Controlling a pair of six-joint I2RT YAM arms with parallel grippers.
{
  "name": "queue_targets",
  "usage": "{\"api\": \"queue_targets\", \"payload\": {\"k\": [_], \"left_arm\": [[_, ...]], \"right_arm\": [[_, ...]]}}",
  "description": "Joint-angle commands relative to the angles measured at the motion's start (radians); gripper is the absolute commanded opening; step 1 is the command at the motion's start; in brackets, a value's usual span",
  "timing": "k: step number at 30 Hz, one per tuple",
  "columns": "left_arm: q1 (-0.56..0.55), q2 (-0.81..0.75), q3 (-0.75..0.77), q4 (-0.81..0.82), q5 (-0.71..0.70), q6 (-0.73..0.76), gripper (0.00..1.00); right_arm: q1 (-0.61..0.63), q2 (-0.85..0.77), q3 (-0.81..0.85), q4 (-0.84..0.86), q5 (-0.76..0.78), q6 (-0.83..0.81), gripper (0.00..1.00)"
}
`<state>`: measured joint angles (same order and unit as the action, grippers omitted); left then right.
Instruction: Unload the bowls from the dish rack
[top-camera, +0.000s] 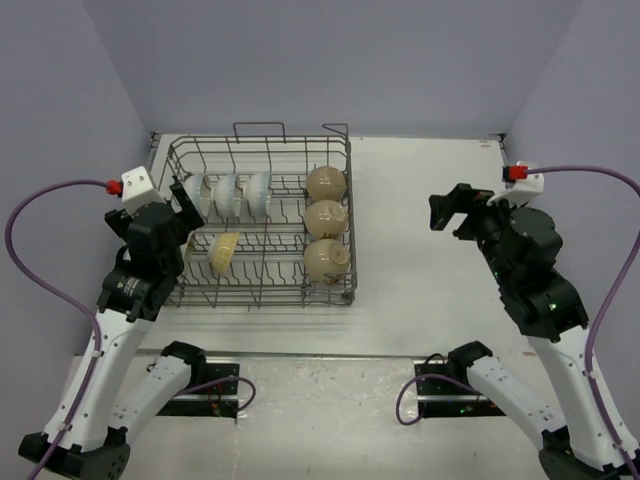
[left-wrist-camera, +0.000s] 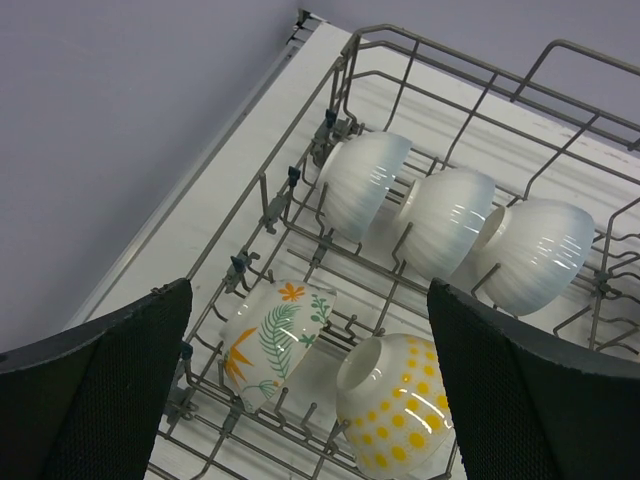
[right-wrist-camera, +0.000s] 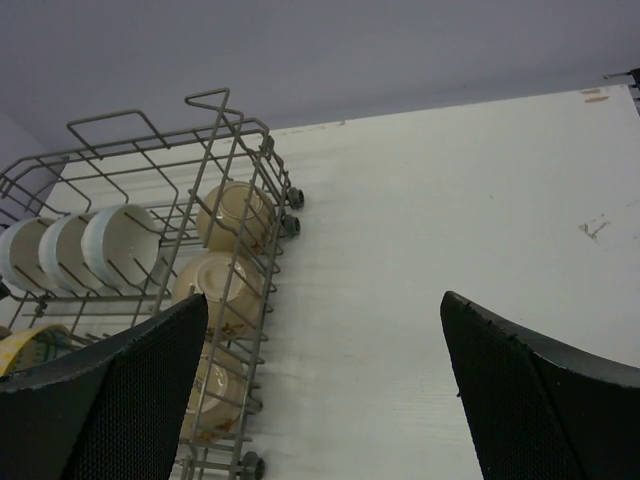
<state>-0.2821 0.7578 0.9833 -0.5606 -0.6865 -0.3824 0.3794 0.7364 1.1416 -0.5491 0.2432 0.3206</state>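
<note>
My left jaws and right jaws both gape, holding nothing. The small ceramic bowls (top-camera: 326, 218) all stand on edge in the grey wire dish rack (top-camera: 250, 275) on the white counter (top-camera: 430, 230). Snagging a tine could drag the rack, clashing neighbouring bowls.

Pale lilac walls (top-camera: 330, 60) — enclosing a white table (top-camera: 430, 250).
</note>
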Motion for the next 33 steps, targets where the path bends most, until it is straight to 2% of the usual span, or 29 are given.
{"api": "queue_targets", "payload": {"k": [1,26,33], "left_arm": [[0.006,-0.002,-0.011,0.047,-0.028,-0.009,1.0],[0.006,-0.034,-0.023,0.047,-0.064,-0.024,1.0],[0.017,-0.058,-0.018,0.008,-0.163,-0.093,1.0]], "right_arm": [[0.004,-0.023,-0.016,0.058,0.004,-0.005,0.99],[0.003,-0.035,-0.037,0.069,-0.018,0.011,0.99],[0.004,-0.048,-0.017,0.118,-0.09,0.04,0.99]]}}
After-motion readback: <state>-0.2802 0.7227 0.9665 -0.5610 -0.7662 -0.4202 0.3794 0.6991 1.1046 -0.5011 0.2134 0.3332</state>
